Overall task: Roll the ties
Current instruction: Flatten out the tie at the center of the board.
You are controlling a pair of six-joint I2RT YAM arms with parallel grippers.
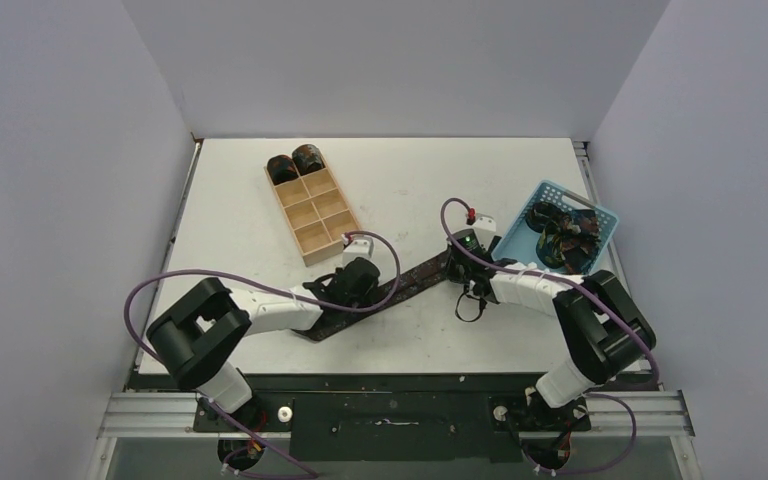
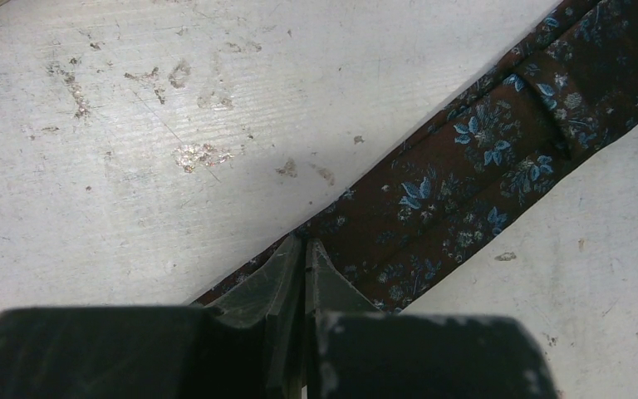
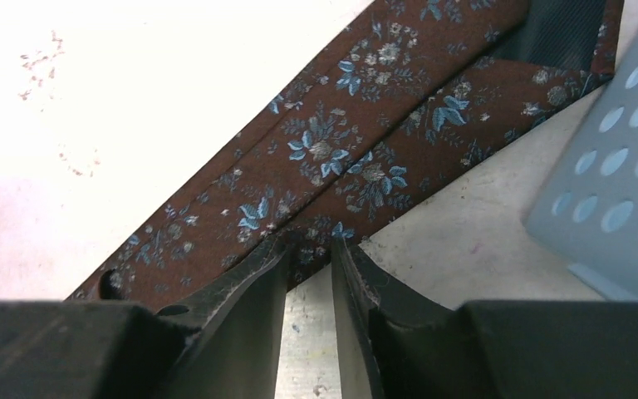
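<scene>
Tie [image 1: 415, 281] flat on table [image 1: 230, 200], diagonal between arms; stretch under left gripper [image 2: 303, 245] hidden from above; tangled ties [image 1: 560, 232] in basket [image 1: 558, 192] indistinct; two coiled ties [image 1: 295, 163] at tray [image 1: 317, 222] far end; left jaws pressed together at tie edge; right gripper [image 3: 310, 247] beside basket, jaws narrowly apart, tips on tie edge.

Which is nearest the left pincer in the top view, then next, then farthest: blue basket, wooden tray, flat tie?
1. the flat tie, mid-table, at the tips of the left pincer.
2. the wooden tray, just behind, slightly left.
3. the blue basket, far right.
</scene>
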